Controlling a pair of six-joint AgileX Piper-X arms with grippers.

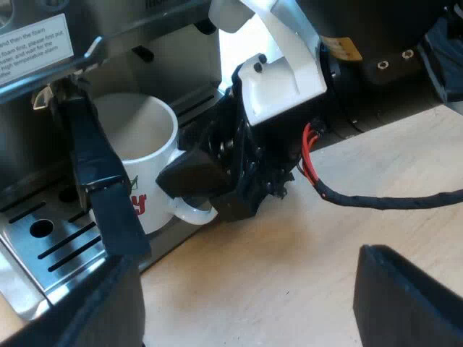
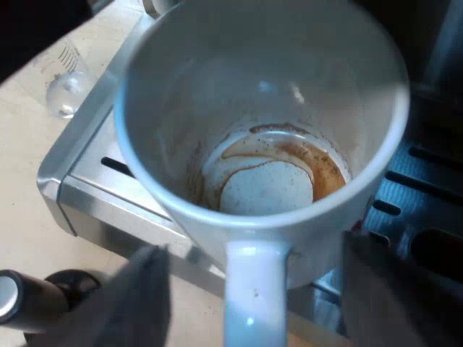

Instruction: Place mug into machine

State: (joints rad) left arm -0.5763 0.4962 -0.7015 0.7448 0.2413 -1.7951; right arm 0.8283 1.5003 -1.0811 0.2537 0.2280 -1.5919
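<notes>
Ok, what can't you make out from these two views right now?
Left wrist view: a black piece of the machine covers part of the mug's print; the right gripper hides most of its handle.
Right wrist view: the mug hides the drip tray under it, so whether its base rests there is unclear.
Same view: the measuring glass's marks are too blurred.

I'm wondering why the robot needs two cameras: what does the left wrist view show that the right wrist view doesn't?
Left wrist view: the outside of the white ceramic mug with its red print, the right arm's black jaws at its handle, and a white instruction label on the machine.
Right wrist view: brown coffee residue inside the mug, plus a clear measuring glass on the table.
Both: the mug on the slotted steel drip tray, its handle, and the pale wooden table.
</notes>
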